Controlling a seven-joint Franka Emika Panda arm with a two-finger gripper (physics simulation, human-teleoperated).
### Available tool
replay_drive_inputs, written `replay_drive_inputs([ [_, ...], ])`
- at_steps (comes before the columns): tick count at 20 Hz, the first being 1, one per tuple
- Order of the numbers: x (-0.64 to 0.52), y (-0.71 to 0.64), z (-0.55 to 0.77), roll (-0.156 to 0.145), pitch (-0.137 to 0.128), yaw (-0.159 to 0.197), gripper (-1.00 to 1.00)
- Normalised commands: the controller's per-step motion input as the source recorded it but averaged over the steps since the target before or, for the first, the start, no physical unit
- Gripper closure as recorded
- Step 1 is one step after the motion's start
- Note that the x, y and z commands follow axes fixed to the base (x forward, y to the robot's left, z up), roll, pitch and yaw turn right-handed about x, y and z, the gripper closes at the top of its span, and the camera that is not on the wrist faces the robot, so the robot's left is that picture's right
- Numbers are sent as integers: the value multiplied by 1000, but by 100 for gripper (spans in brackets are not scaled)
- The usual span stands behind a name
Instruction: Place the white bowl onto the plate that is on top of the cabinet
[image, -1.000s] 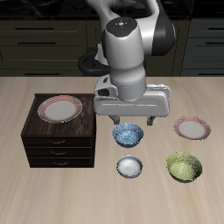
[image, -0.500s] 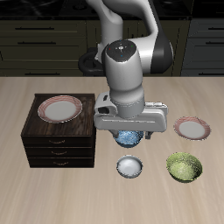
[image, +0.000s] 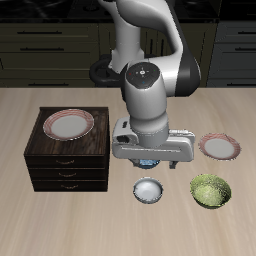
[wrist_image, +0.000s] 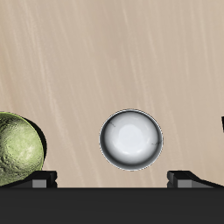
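The white bowl (image: 148, 190) sits on the table near the front edge, to the right of the cabinet's front corner; in the wrist view the white bowl (wrist_image: 131, 139) lies between the two fingertips and a little ahead of them. My gripper (image: 151, 168) hangs above the table just behind the bowl, open and holding nothing; the same gripper (wrist_image: 114, 179) shows its fingers spread wide. The plate (image: 68, 124) with a reddish-pink rim lies on top of the dark-brown cabinet (image: 65, 165), well apart from the gripper.
A blue-patterned bowl (image: 148, 163) is mostly hidden under the hand. The green bowl (image: 210, 190) stands beside the white bowl, also seen as the green bowl (wrist_image: 17, 149). A second pink-rimmed plate (image: 220, 147) lies on the table behind it.
The gripper has moved toward the table's front edge and lower, from behind the blue-patterned bowl to over it, close to the white bowl. No object has moved.
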Motion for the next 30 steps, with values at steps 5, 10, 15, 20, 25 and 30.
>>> replay_drive_inputs([
  [5,39,156,-222,16,21,9,-100],
  [10,50,73,-180,8,24,-7,-100],
  [15,25,40,-215,-2,23,15,-100],
  [20,24,-13,-201,-2,31,-21,-100],
  [25,6,-29,-185,-6,23,-5,-100],
  [30,-16,63,-144,7,16,-3,-100],
])
